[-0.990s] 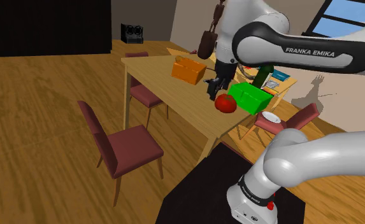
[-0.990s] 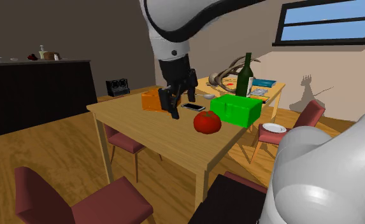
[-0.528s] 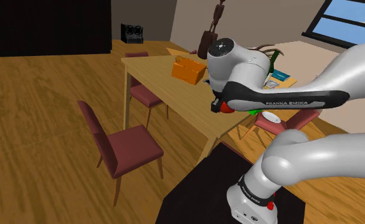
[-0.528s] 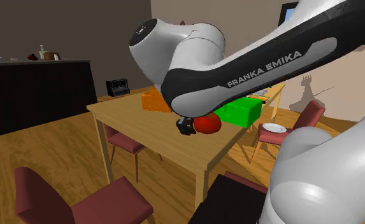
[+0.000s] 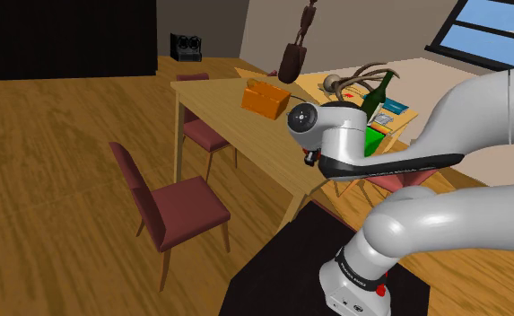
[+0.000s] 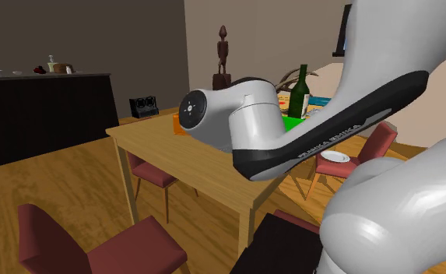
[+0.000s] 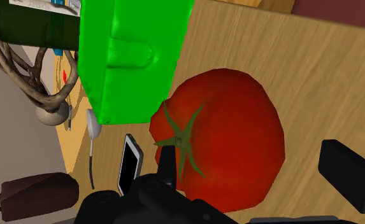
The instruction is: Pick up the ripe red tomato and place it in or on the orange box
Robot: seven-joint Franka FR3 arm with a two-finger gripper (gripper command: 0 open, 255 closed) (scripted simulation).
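Note:
The red tomato (image 7: pixel 222 137), with a green stalk, lies on the wooden table (image 7: pixel 340 83) right under my gripper (image 7: pixel 257 175). The gripper is open. Its two black fingers (image 7: pixel 350 175) stand apart on either side of the tomato, one close against its stalk side and the other clear of it. The orange box (image 5: pixel 264 97) sits farther along the table, toward the shoulder view's left, and its edge (image 6: pixel 180 124) peeks out beside my arm in the second exterior view. My white arm (image 5: pixel 344 139) hides the tomato in both exterior views.
A bright green box (image 7: pixel 133 57) stands right beside the tomato, with a phone (image 7: pixel 130 164) and a spoon (image 7: pixel 93 137) next to it. A dark bottle (image 6: pixel 302 89) stands behind. Red chairs (image 5: pixel 178 202) line the table's side, and a plate (image 6: pixel 336 156) rests on one.
My arm has folded down over the tomato, lowering the open gripper from above the table to around it. The arm's link now covers the tomato in both exterior views.

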